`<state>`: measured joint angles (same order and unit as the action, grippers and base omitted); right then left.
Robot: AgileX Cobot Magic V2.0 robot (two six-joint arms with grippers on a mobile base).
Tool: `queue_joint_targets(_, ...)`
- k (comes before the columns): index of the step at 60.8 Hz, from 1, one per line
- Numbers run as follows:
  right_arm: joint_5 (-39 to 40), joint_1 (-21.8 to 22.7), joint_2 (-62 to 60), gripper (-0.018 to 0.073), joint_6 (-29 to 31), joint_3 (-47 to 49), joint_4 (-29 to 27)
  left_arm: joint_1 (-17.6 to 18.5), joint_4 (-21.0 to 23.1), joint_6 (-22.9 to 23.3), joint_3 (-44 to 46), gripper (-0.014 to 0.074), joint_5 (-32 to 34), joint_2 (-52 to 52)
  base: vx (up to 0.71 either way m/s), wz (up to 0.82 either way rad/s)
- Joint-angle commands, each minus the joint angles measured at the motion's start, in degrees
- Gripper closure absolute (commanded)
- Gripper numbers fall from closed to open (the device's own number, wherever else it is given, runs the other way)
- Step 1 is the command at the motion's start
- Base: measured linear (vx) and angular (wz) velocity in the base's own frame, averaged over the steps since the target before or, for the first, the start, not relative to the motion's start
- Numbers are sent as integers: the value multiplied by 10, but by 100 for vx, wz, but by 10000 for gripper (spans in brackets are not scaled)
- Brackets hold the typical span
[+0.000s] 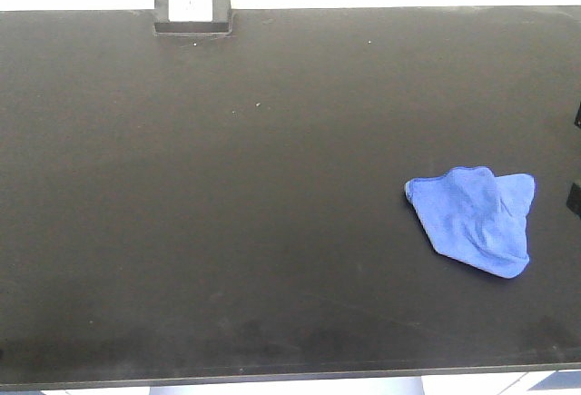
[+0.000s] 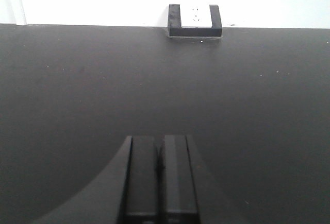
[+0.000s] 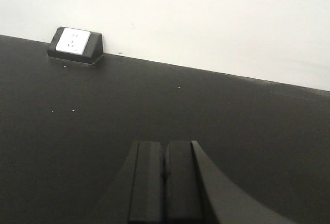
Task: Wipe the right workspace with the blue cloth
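The blue cloth [image 1: 477, 218] lies crumpled on the right side of the black countertop [image 1: 227, 232], the right workspace, in the front view. Neither gripper shows in that view. In the left wrist view my left gripper [image 2: 160, 140] hangs above bare black countertop [image 2: 77, 80], its two dark fingers pressed together with nothing between them. My right gripper [image 3: 165, 144] is likewise shut and empty over the black surface [image 3: 232, 110] in the right wrist view. The cloth appears in neither wrist view.
A small black box fitting with a white face [image 1: 192, 4] sits at the countertop's far edge against the white wall; it also shows as the box [image 2: 195, 20] and the box [image 3: 75, 44]. The countertop's near edge [image 1: 290, 375] runs along the bottom.
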<state>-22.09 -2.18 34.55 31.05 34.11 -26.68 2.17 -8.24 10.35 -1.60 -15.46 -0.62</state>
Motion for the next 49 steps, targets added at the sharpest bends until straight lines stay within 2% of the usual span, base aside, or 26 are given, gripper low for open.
queue_joint_targets(1, 37, 2, 3, 568, 0, 18, -7, 3, -1, 5, -17, 602, 49, -8, 0, 0)
queue_joint_targets(41, 35, 2, 3, 567, 0, 18, -5, 3, -1, 5, -17, 602, 49, -8, 0, 0)
queue_joint_targets(49, 35, 2, -2, 567, -10, 18, 45, 3, -1, 5, -17, 602, 49, -8, 0, 0)
